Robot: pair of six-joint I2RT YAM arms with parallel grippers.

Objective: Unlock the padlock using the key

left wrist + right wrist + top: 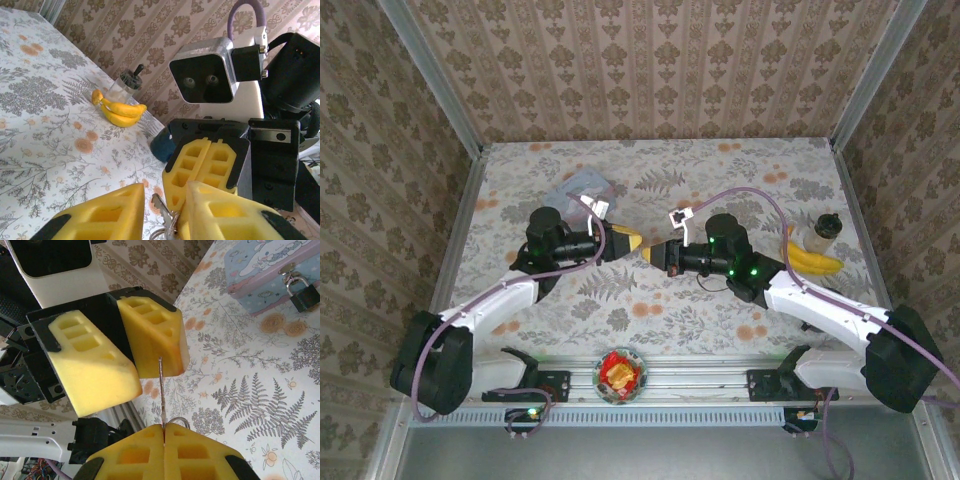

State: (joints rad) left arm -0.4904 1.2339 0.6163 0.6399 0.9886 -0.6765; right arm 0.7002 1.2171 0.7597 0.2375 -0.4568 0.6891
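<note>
Though thin, key [161, 390] in right hand [164, 427]

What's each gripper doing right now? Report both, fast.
Left gripper: open, gripping nothing.
Right gripper: shut on the thin metal key, blade sticking out toward the left gripper.

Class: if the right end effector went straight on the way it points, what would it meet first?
Likely the left end effector, open and facing it; the key it grips would touch those yellow fingers first, though depth is unclear.
</note>
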